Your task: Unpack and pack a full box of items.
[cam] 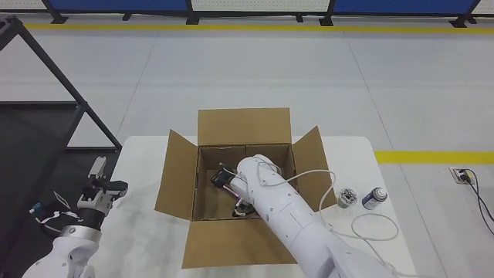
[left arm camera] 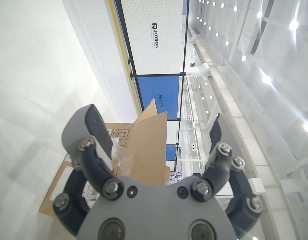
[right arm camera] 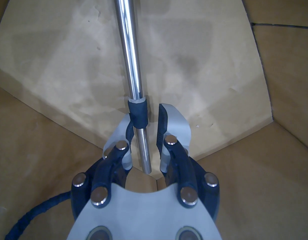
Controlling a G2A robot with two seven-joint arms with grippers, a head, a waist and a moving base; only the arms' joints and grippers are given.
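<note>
An open cardboard box (cam: 243, 127) stands in the middle of the white table (cam: 143, 235), all flaps folded out. My right gripper (cam: 225, 179) is down inside it. In the right wrist view a shiny metal rod (right arm camera: 130, 38) with a black band passes between the fingers of this gripper (right arm camera: 146, 116). The rod lies against one pad, a gap shows at the other, and the jaws stand a little apart. The box floor (right arm camera: 194, 58) lies bare behind it. My left gripper (cam: 99, 176) hovers off the table's left edge. In its own view it (left arm camera: 156, 116) is wide open and holds nothing, facing the box's outer side (left arm camera: 148, 146).
A small round tin (cam: 347, 198) and a blue-and-white bottle (cam: 374, 198) stand on the table right of the box. A white cable (cam: 370, 228) loops near them. A black metal frame (cam: 46, 69) stands to the left of the table.
</note>
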